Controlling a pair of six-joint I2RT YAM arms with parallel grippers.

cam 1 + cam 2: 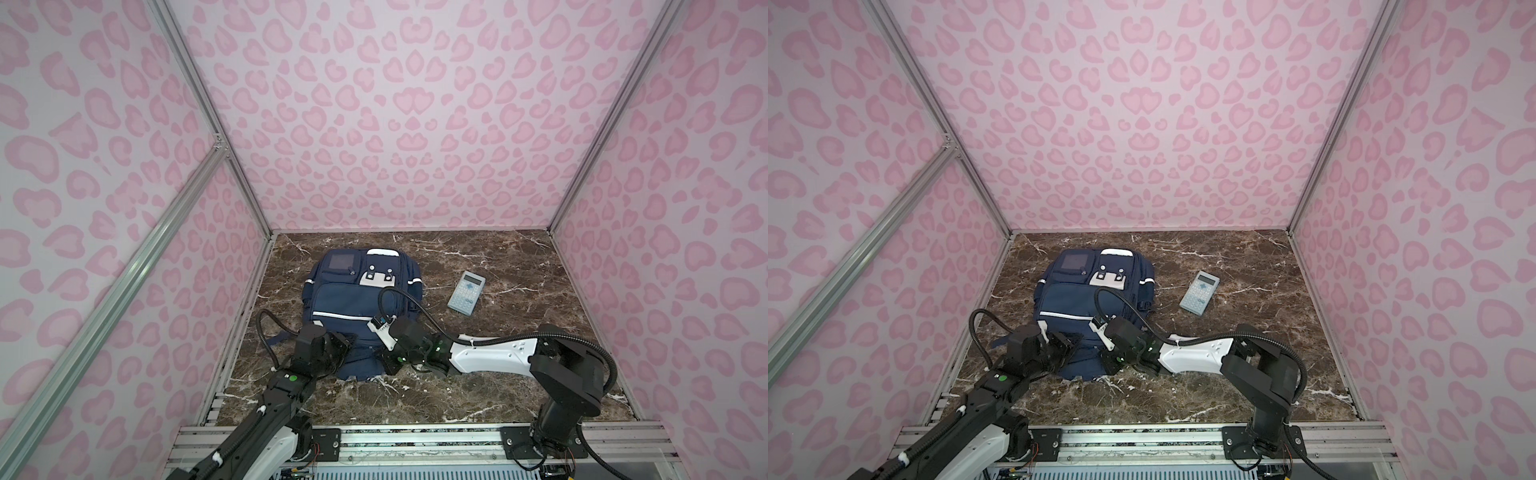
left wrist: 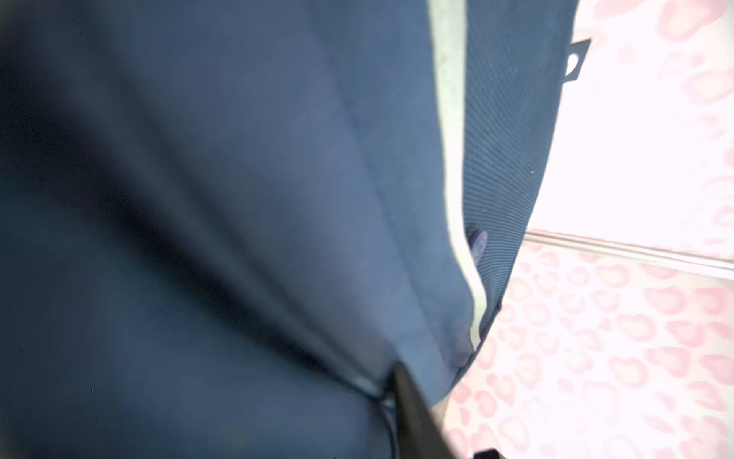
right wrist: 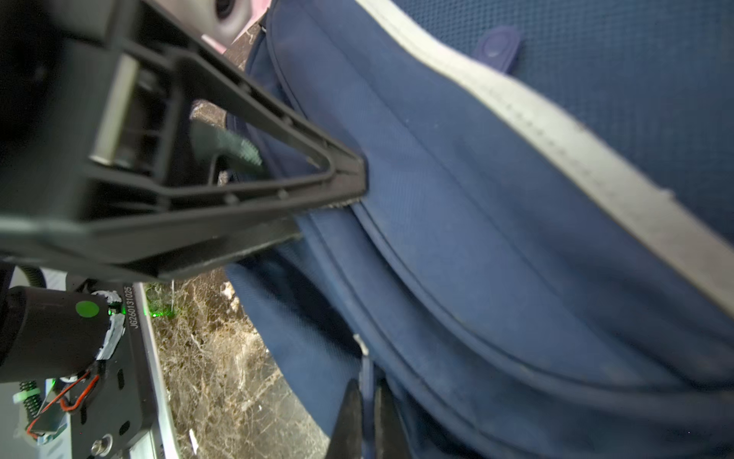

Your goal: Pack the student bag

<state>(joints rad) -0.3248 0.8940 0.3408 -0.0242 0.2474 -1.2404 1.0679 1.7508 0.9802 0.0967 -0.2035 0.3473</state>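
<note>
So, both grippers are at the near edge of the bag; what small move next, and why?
Probably the right gripper should draw the zip pull it pinches along the seam. The left gripper is shut on the student bag fabric beside it, bracing it, and the calculator lies outside.

A grey calculator [image 1: 466,294] lies flat on the brown marble tabletop [image 1: 498,257], well beyond the right claw [image 1: 388,365] and off to its right, with pink spotted walls [image 1: 395,124] rising farther behind.

blk arms [image 1: 286,388], wht links [image 1: 490,353], grn dots [image 1: 293,378]
</note>
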